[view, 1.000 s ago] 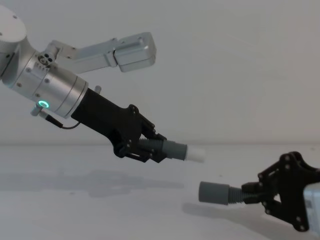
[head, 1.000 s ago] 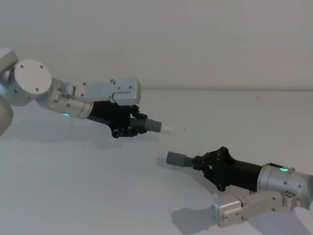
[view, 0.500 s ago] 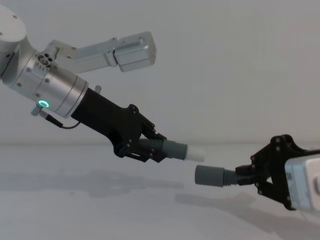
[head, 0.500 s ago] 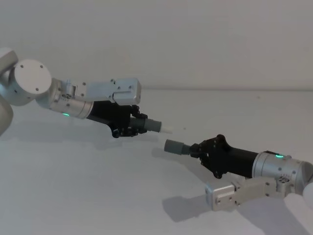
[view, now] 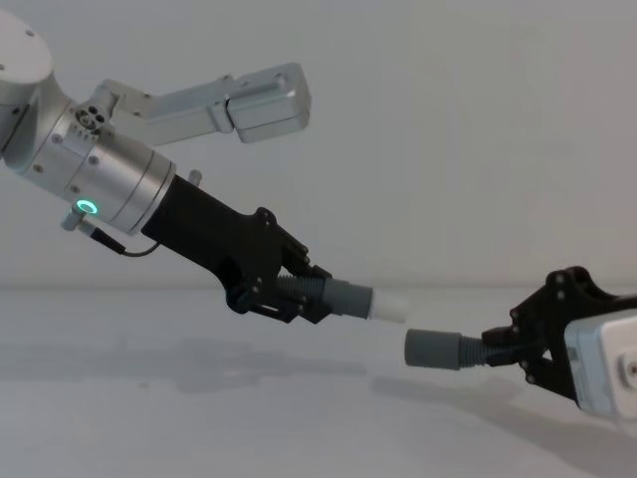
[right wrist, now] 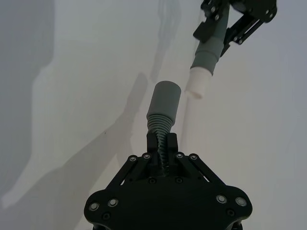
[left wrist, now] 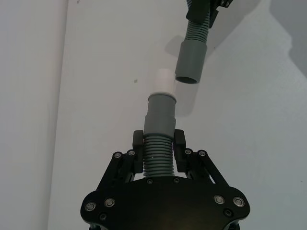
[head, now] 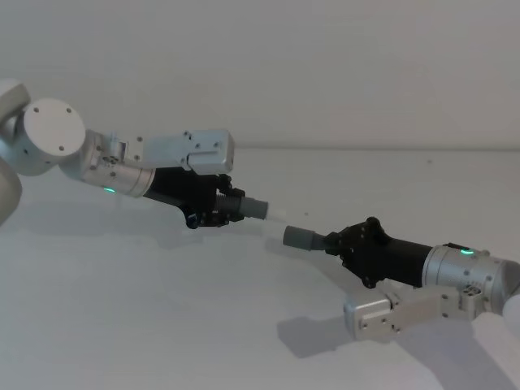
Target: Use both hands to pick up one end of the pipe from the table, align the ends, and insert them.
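Your left gripper pinches the white-tipped hose in its fingers, your right gripper pinches the open-cuffed hose, both above the counter, the cuff just beside and slightly off-axis from the white tip.

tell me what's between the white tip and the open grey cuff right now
Nothing: a bare gap of air separates the white tip from the open grey cuff, with the table behind, clearest in the left wrist view.
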Available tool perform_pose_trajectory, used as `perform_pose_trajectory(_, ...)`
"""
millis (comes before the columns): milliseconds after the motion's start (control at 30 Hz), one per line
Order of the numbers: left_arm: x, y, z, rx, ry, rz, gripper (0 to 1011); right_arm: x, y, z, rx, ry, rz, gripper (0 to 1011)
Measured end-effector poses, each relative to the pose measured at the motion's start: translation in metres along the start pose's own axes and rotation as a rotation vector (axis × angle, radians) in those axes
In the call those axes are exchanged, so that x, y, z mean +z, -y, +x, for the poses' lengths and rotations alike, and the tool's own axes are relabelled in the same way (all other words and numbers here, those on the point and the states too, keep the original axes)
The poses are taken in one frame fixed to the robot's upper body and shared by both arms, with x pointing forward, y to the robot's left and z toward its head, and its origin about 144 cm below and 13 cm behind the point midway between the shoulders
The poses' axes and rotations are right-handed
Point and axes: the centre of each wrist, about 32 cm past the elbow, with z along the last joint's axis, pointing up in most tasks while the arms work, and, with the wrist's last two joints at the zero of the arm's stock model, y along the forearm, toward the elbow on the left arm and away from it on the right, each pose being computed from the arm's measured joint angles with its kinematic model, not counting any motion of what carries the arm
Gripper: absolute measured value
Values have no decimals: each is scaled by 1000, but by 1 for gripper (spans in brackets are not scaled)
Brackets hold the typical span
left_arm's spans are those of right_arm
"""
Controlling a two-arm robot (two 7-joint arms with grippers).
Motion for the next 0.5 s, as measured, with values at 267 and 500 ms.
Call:
perform_pose_trajectory(267, 0, 0, 0, 0, 0, 0, 347, -4, 0, 1, 0, 9, -17, 94)
perform_pose_trajectory(500, 0, 0, 0, 0, 0, 0, 347, -5, 2, 4, -12, -1, -11, 94)
